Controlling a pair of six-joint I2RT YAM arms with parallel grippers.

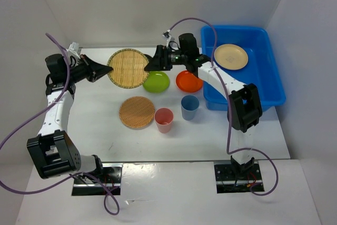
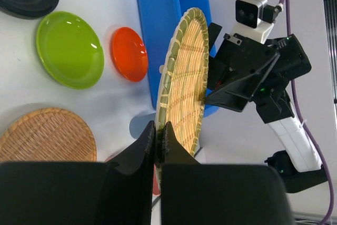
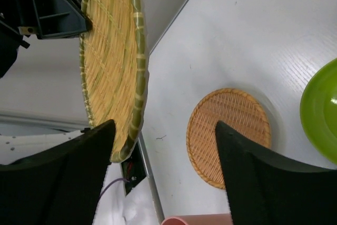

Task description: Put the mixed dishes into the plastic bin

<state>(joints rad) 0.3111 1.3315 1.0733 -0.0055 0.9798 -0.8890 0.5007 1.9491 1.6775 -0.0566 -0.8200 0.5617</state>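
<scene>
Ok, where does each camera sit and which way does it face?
Top external: above, behind the bases, looking down on the table; both arms show.
Left wrist: looks along the left tool, shut on the green-rimmed tray, toward the right tool and blue bin.
Right wrist: looks past its open tool fingers toward the left tool.
Shared: all three show that tray.

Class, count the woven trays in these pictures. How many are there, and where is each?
2. One larger tray is pinched by its rim in the left gripper. The smaller tray lies flat on the table beside the pink cup. None seems hidden.
</scene>
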